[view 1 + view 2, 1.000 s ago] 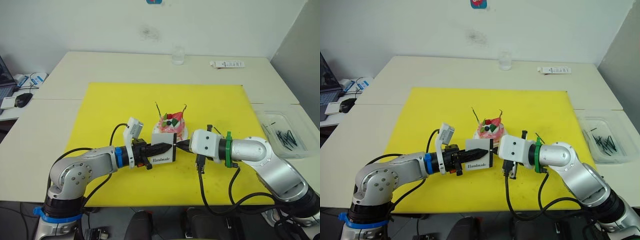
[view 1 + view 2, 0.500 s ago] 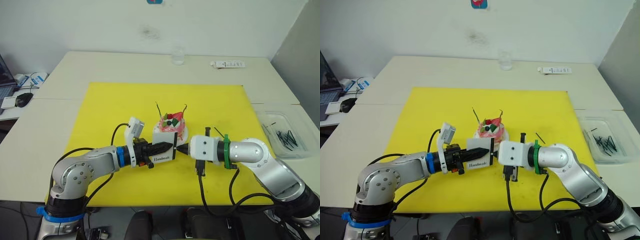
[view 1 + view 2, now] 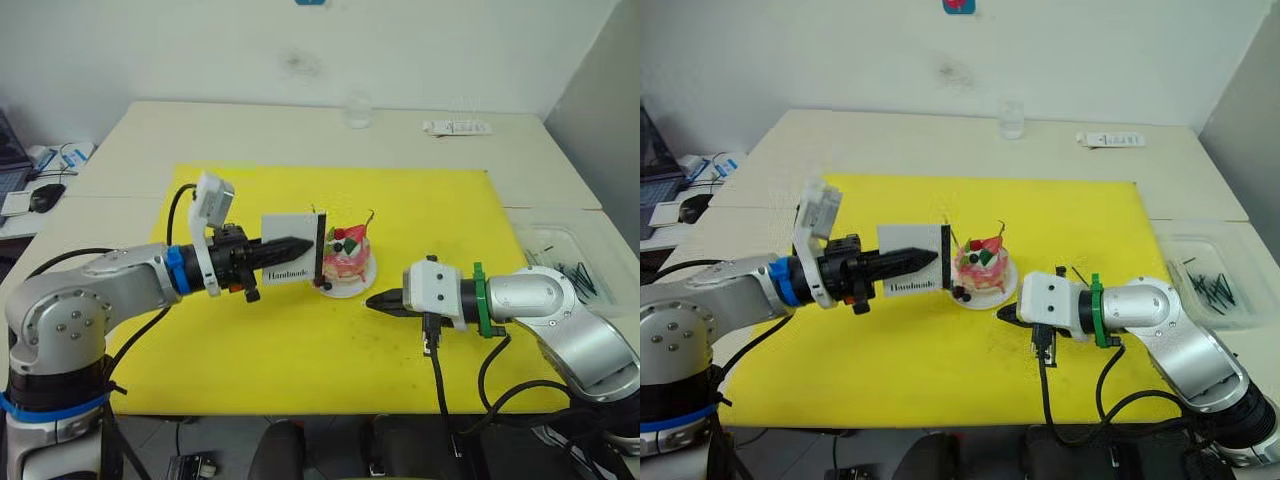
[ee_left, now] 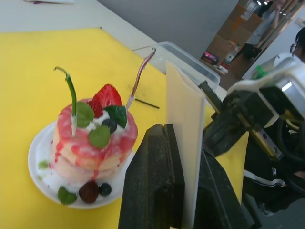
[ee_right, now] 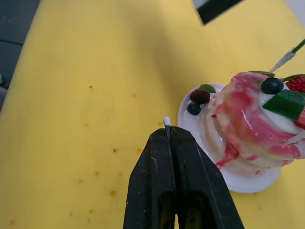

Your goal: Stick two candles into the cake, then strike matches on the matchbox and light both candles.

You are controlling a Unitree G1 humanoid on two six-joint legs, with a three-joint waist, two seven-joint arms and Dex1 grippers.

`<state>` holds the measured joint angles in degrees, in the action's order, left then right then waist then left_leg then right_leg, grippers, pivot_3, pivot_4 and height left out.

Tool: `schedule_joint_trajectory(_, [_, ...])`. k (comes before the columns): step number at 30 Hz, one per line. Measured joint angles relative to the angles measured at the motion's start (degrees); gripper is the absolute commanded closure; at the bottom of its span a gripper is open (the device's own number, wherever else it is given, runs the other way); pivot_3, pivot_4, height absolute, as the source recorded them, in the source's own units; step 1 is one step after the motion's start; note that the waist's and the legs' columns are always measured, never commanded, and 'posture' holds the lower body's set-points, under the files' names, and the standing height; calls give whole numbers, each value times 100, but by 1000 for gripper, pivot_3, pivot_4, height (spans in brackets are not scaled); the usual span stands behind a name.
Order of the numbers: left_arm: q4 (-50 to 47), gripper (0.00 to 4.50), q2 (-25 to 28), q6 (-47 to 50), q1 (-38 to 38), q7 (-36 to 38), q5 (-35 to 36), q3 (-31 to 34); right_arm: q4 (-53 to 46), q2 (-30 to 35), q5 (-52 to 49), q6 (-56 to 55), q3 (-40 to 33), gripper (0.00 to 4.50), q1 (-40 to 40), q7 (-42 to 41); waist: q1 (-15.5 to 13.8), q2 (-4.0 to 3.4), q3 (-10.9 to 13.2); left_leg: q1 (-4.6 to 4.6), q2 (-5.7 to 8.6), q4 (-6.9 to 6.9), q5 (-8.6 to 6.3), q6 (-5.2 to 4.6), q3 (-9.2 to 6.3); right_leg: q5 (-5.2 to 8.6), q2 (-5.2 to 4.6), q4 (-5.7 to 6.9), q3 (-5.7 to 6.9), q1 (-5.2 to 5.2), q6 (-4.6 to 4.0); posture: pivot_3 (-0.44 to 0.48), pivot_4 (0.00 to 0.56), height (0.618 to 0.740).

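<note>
The pink-and-white cake (image 3: 346, 257) with a strawberry sits on its small plate (image 3: 362, 285) on the yellow mat. Two thin curved candles (image 4: 71, 98) (image 4: 139, 76) stand in it. My left gripper (image 3: 305, 243) is shut on the white "Handmade" matchbox (image 3: 289, 252), held on edge above the mat just left of the cake, black strip (image 3: 321, 245) toward the cake. My right gripper (image 3: 370, 300) is low over the mat in front of the cake to the right, shut on a match whose pale tip (image 5: 166, 120) pokes out. No flame shows.
A clear bin (image 3: 585, 300) with dark sticks stands at the right table edge. One loose dark stick (image 3: 1077, 272) lies on the mat behind my right wrist. A glass (image 3: 356, 110) and a white tube (image 3: 455, 127) are at the back, a mouse (image 3: 45, 197) far left.
My left gripper has lifted the matchbox and swung it left and back, away from the right gripper. The right gripper has drawn back slightly to the right with the match.
</note>
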<state>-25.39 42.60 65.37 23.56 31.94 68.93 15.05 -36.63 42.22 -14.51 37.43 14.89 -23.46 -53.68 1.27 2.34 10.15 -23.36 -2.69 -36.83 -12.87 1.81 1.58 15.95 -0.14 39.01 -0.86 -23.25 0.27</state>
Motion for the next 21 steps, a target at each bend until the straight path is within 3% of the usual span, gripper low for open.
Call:
schedule_joint_trajectory(8, [-100, 4500, -292, -363, -603, -125, -649, -500, -220, -22, -242, 548, -82, 4469, 1, 328, 1, 0, 0, -1, 10, -14, 0, -1, 14, -4, -11, -4, -10, 3, 3, 0, 150, 740])
schedule_joint_trajectory(16, [-2, 4500, -1010, -585, -581, -283, -1054, -1075, -463, -77, -410, 900, -142, 4469, -80, 644, 6, 1, 0, -3, 4, -11, 0, -1, 8, -4, 0, -4, -9, 1, 4, 0, 150, 740])
schedule_joint_trajectory(21, [92, 4500, -1106, -577, -462, -299, -1067, -1091, -472, -90, -221, 920, 159, 4469, -265, 818, 26, 1, 0, -3, 2, -11, 0, -1, 7, -4, 4, -3, -9, 1, 4, 0, 150, 740])
